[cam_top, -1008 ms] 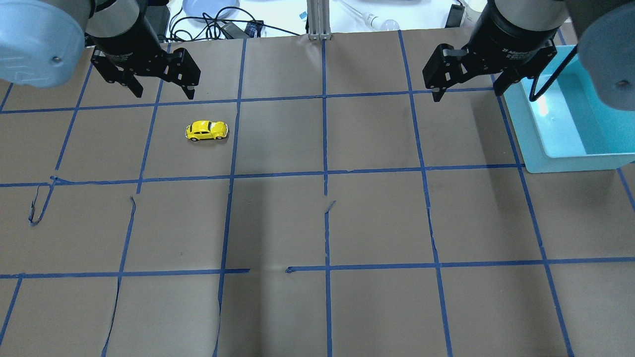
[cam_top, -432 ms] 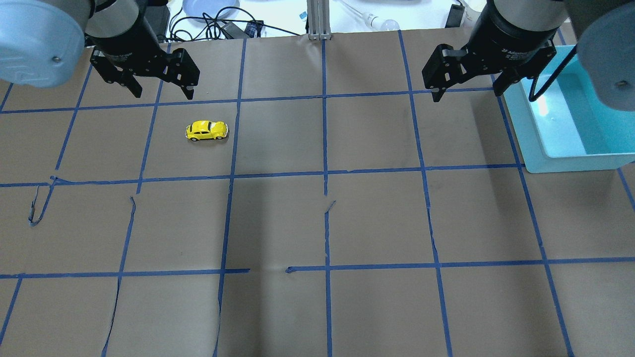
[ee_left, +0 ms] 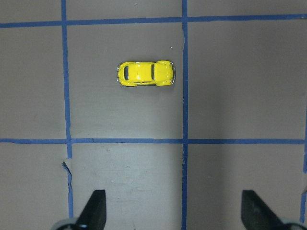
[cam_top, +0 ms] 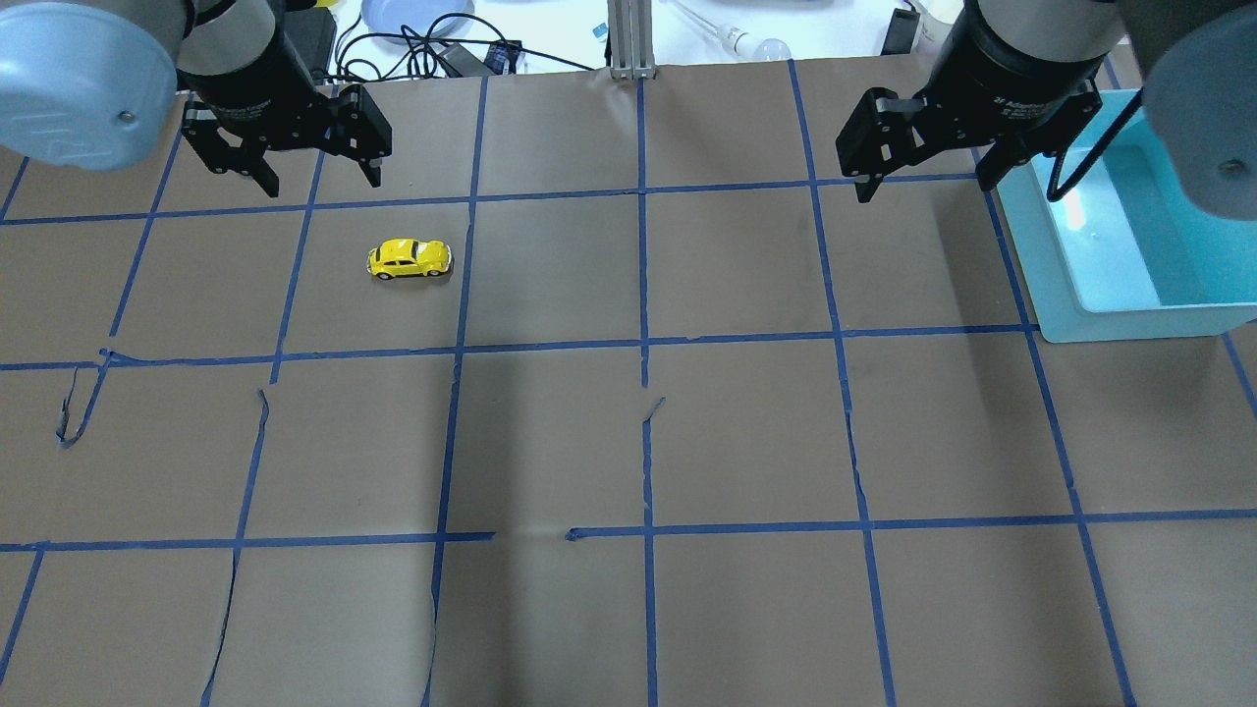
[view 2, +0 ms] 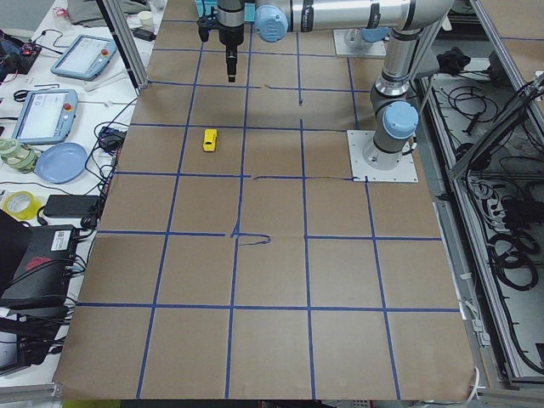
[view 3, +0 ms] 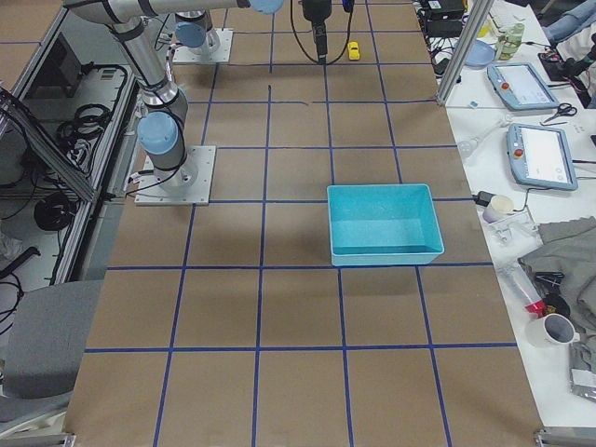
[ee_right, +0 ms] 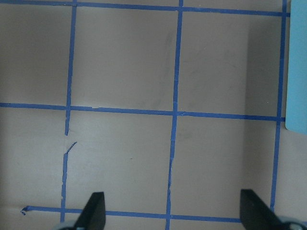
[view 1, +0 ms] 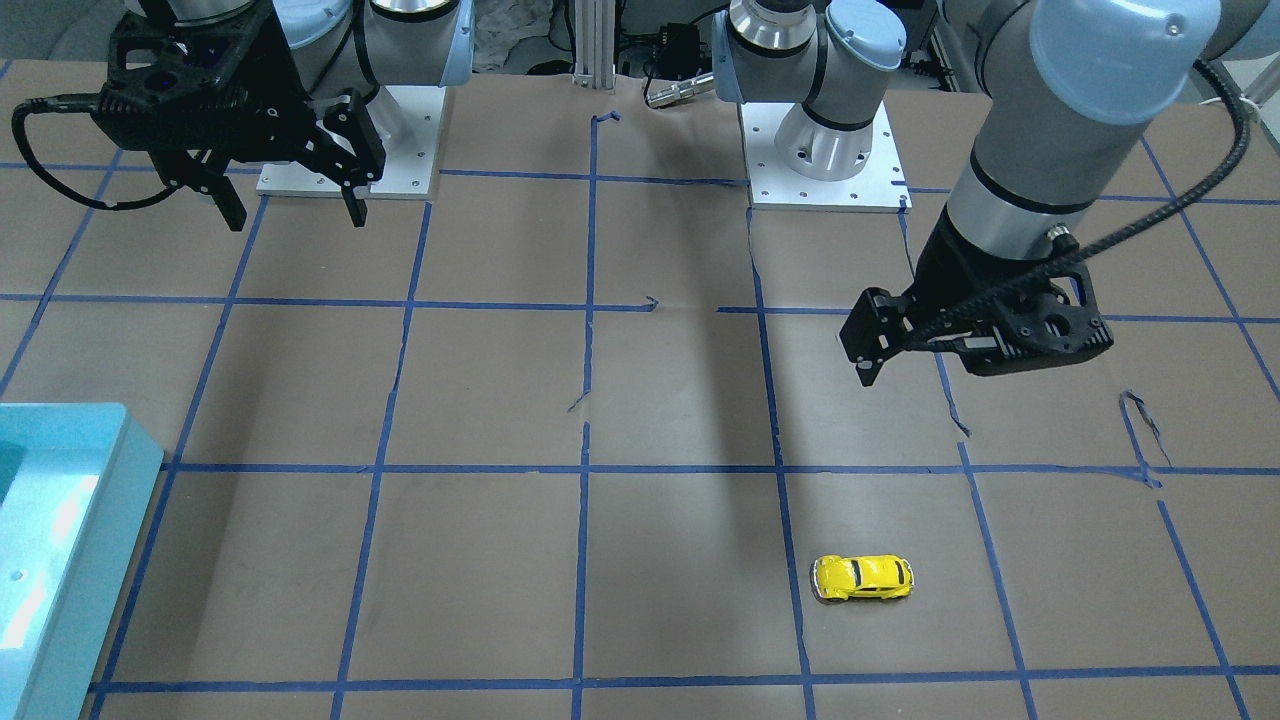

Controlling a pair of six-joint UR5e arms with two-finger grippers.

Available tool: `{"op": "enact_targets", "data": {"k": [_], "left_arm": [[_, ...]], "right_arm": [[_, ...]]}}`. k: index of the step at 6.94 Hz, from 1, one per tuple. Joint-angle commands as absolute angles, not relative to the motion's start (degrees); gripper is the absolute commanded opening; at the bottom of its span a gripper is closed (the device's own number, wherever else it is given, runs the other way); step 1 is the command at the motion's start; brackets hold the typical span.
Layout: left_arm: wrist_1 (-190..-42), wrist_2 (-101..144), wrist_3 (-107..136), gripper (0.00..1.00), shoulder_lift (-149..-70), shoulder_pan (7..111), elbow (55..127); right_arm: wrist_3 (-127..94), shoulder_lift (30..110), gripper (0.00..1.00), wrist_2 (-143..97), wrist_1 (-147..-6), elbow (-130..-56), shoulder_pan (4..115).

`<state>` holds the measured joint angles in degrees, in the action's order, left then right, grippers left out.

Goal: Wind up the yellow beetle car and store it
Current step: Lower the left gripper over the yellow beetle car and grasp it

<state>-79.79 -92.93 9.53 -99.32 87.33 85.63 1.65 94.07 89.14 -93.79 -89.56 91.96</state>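
The yellow beetle car (cam_top: 409,259) stands on its wheels on the brown paper in the left half of the table. It also shows in the front view (view 1: 862,578) and in the left wrist view (ee_left: 146,74). My left gripper (cam_top: 321,184) is open and empty. It hangs well above the table, and the car sits ahead of its fingertips (ee_left: 96,203), apart from them. My right gripper (cam_top: 925,187) is open and empty. It hangs in the air next to the teal bin (cam_top: 1041,265) and also shows in the front view (view 1: 297,220).
The teal bin (view 3: 382,191) stands at the table's right side, with nothing seen inside it. Blue tape lines cross the paper, which has small tears (cam_top: 69,417). Cables and a blue plate (cam_top: 412,15) lie past the far edge. Both arm bases (view 1: 820,160) are bolted at the robot's side.
My left gripper has shifted slightly toward the far edge in the overhead view and turned a little. The car and my right gripper have not moved.
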Motion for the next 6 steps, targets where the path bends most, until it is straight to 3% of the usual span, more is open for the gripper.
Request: {"op": "enact_targets", "data": {"k": [1, 4, 6], "left_arm": [[-73.85, -93.16, 33.17, 1.00, -102.99, 86.57, 85.96], [-73.31, -92.47, 63.56, 1.00, -110.01, 84.13, 85.87], [-64.12, -88.45, 70.71, 1.00, -116.16, 83.23, 85.87]], "right_arm": [[1.76, 94.04, 1.00, 89.21, -93.78, -89.56, 92.02], [1.76, 94.04, 1.00, 89.12, -93.87, -89.56, 91.93], [1.76, 94.13, 1.00, 89.12, -93.87, -89.56, 92.02]]}}
